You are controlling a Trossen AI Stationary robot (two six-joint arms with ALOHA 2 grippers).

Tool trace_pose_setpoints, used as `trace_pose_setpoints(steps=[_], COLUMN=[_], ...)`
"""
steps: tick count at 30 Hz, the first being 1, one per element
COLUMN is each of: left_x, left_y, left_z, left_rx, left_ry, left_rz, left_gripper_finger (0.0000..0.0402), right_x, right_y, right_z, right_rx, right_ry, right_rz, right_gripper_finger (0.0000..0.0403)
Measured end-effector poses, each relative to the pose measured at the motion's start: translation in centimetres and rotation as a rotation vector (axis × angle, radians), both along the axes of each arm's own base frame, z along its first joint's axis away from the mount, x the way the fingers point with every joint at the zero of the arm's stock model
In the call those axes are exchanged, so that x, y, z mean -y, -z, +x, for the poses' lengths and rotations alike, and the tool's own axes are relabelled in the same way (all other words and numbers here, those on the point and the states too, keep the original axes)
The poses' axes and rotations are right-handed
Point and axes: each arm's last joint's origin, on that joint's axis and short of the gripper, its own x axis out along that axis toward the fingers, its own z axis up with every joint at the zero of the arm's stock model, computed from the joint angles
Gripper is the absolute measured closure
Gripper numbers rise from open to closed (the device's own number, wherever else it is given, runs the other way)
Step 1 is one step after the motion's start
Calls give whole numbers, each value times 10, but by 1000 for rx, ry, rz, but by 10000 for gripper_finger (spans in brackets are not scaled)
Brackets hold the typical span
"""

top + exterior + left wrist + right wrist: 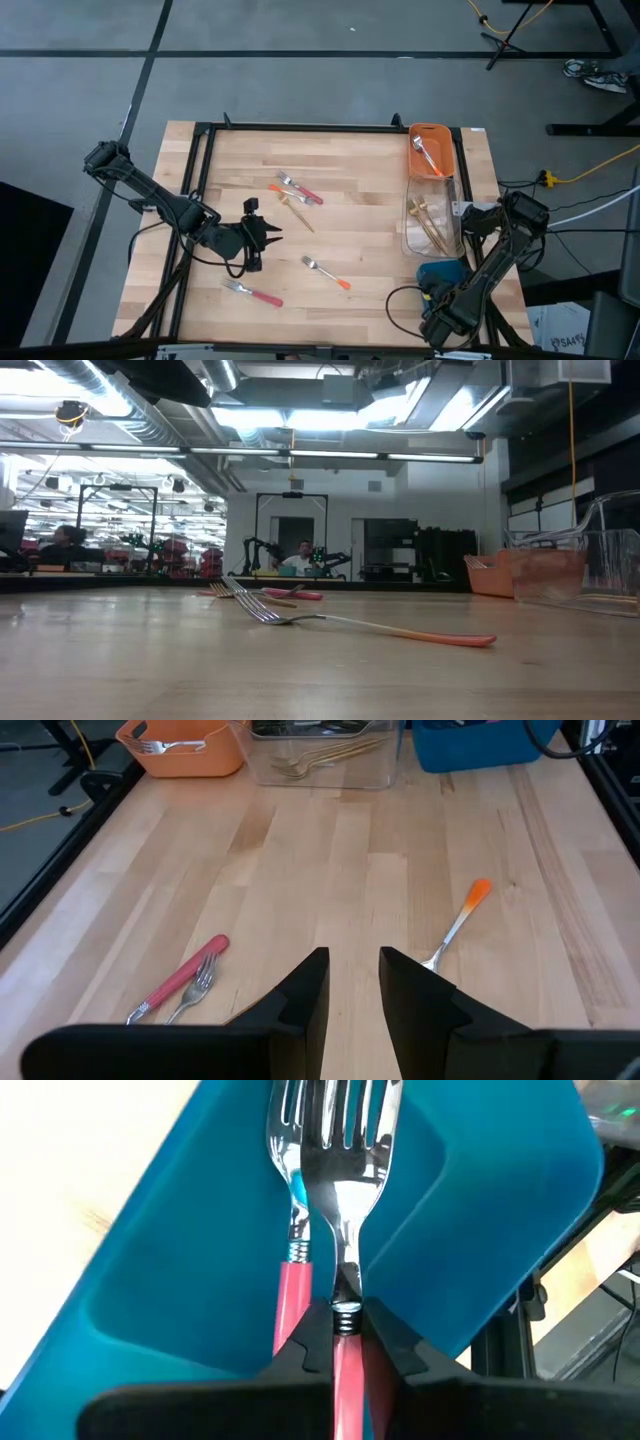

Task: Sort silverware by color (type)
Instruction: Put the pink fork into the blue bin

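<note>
My right gripper (346, 1335) is shut on a fork with a silver head and a pink handle (340, 1190), over the blue bin (438, 272) at the table's near right. A second pink-handled fork (292, 1270) shows beside it against the bin floor. My left gripper (262, 232) stands open above the table's middle left, with nothing between its fingers (353, 990). On the wood lie an orange-handled fork (325, 271), a pink-handled fork (253, 292), and a pink-handled fork (300, 191) with a thin gold piece (298, 215) by it. My right gripper pinches the fork between its two fingers at the neck, where the silver head meets the pink handle (346, 1312). The fingers come steeply from above and lie along the fork. The tines point away from the fingers, down into the blue bin; whether they touch its floor I cannot tell.
An orange bin (432, 150) with a silver utensil stands at the far right. A clear bin (432, 225) holding gold pieces sits between it and the blue bin. A black frame (300, 127) runs along the table's far and left edges.
</note>
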Motion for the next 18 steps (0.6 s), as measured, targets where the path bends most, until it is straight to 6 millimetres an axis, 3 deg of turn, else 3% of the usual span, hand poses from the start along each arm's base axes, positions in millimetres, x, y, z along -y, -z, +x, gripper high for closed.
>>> trace_pose_setpoints(steps=[11,18], left_x=[0,0], left_y=[0,0], left_z=[0,0], left_rx=[0,0], left_ry=[0,0], left_rz=[0,0], left_gripper_finger=[317,317], right_x=[0,0], right_y=[0,0], right_z=[0,0], right_rx=[2,4], right_ry=[-2,-3], right_rz=[-1,-2], right_gripper_finger=[389,334])
